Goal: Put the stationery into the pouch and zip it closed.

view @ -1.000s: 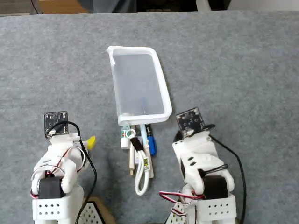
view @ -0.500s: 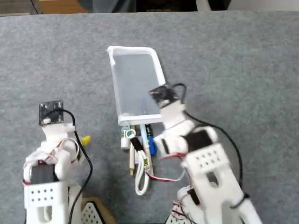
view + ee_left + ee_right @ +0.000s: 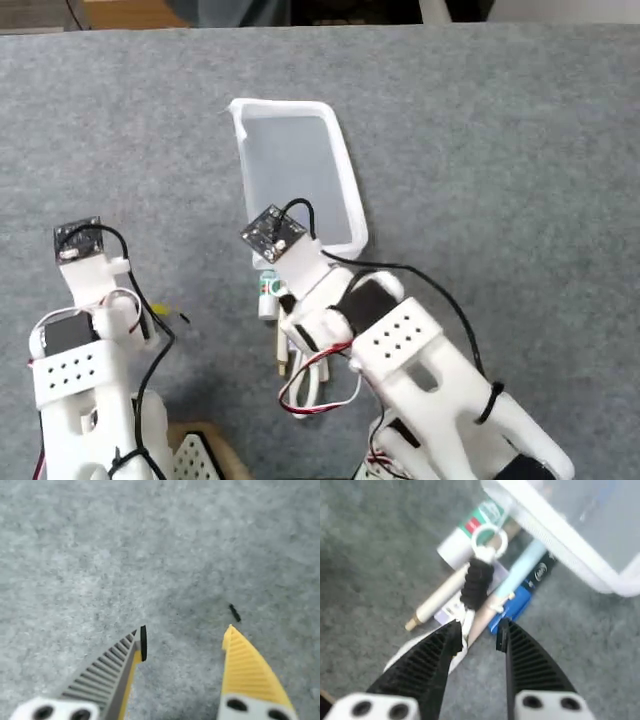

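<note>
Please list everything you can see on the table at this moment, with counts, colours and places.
Pouch: one, translucent with a white rim, flat at mid-table.
White tube: one, green and red label, at the pouch's near end.
Beige pen: at least one, beside the tube.
Light blue pen: one, reaching under the pouch rim.
Blue marker: one, beside the light blue pen.
White cord: one, with a black wrap and a white ring, lying across the pens.
Table cover: one, grey.
Left end effector: one, yellow fingers, open over bare cover.
Right end effector: one, black fingers, slightly apart over the pens.
</note>
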Controlling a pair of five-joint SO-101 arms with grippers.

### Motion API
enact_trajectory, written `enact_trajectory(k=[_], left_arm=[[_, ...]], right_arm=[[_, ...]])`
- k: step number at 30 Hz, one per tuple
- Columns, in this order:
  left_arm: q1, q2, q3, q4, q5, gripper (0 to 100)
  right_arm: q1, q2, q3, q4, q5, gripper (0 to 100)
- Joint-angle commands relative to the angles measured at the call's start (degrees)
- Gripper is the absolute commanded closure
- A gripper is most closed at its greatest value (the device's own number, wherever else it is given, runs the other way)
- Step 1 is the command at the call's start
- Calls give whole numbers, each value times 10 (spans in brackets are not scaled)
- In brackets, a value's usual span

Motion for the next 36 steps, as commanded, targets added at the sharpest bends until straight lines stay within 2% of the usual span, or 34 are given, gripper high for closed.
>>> enact_trajectory(k=[1, 6, 15, 23, 36], left_arm=[[-17, -1, 26, -42, -11, 735], [-16, -1, 87, -99, -10, 735], [-18, -1, 91, -104, -9, 735], [-17, -1, 91, -104, -9, 735], [-16, -1, 92, -104, -10, 735]], right_arm=[[-10, 3, -22, -35, -5, 862], [-9, 4, -20, -76, -5, 862], [-7, 109, -25, -110, -6, 861], [-7, 205, -25, -176, -41, 864], [-7, 259, -25, -206, -41, 864]])
